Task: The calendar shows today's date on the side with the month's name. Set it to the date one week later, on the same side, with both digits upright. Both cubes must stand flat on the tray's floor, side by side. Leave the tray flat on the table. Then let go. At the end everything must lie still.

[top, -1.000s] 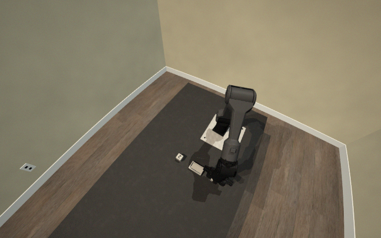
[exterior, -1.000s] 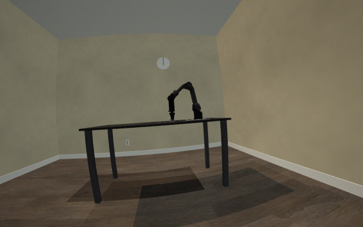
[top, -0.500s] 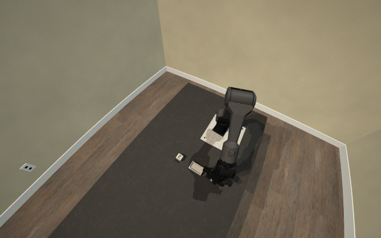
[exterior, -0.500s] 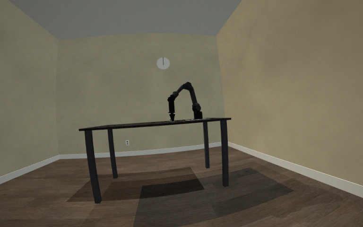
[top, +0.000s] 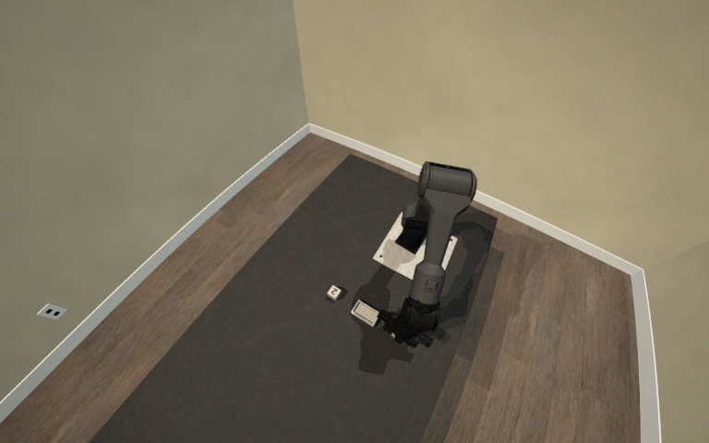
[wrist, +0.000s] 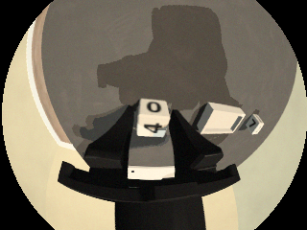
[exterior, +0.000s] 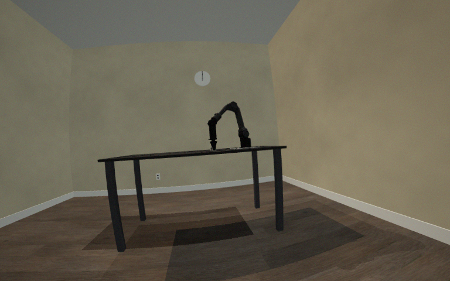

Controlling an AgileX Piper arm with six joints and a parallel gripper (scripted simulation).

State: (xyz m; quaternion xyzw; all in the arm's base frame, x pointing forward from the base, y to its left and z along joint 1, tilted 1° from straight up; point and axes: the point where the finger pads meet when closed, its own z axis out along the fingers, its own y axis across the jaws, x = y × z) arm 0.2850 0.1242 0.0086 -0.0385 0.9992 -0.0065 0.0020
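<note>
Straddling the cube (wrist: 153,118) beside the tray (top: 365,313) (wrist: 221,119), the claw (top: 392,325) (exterior: 213,148) (wrist: 152,114) stands part-open, and this one looks light, stiff, maybe slick, best pinched squarely across opposite faces!

Arm slightly lower than a second ago.
The dark grey and black robot arm (top: 438,224) (exterior: 238,116) has sunk a little at its elbow and wrist, bringing its black two-fingered gripper (top: 401,328) (exterior: 213,148) (wrist: 152,114) closer to the dark tabletop (top: 250,334) (exterior: 179,154) (wrist: 96,34).
</note>
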